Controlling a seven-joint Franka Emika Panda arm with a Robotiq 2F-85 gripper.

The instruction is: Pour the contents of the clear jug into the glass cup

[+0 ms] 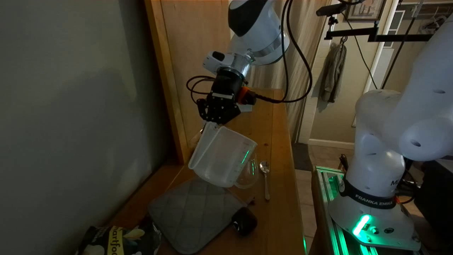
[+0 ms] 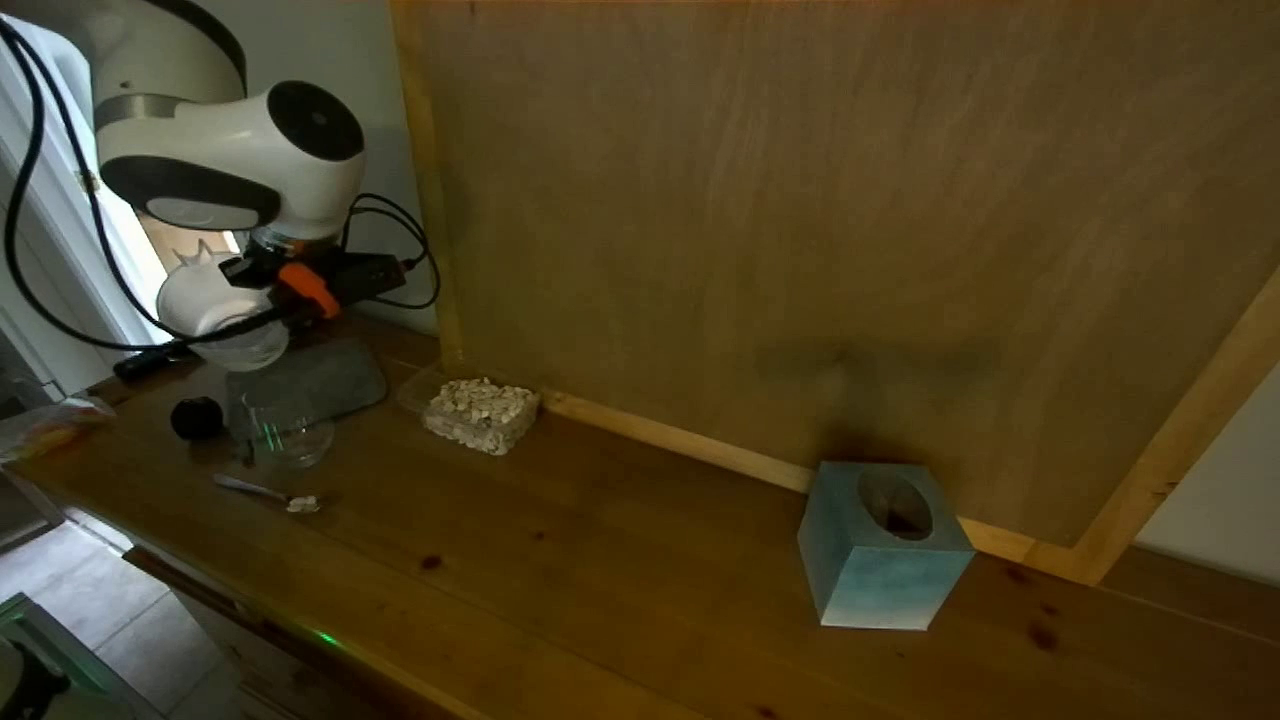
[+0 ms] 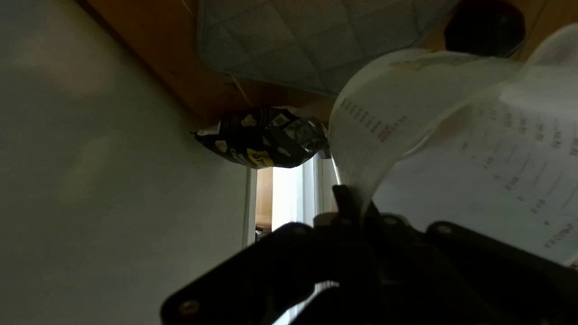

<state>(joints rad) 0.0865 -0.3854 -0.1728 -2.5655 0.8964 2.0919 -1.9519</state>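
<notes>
Fingers (image 3: 344, 202) of the black gripper (image 3: 359, 207) pinch the tapered translucent whitish plastic jug (image 1: 224, 156), tilted midair near the small clear drinking glass (image 2: 285, 435); held at one edge, it could twist, topple the glass or spill onto the brown wooden counter (image 2: 600, 570)

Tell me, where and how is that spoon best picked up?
Probably by the slim handle, from straight above, jaws closing across it: the spoon lies flat on the table, with the glass cup close beside it.
</notes>
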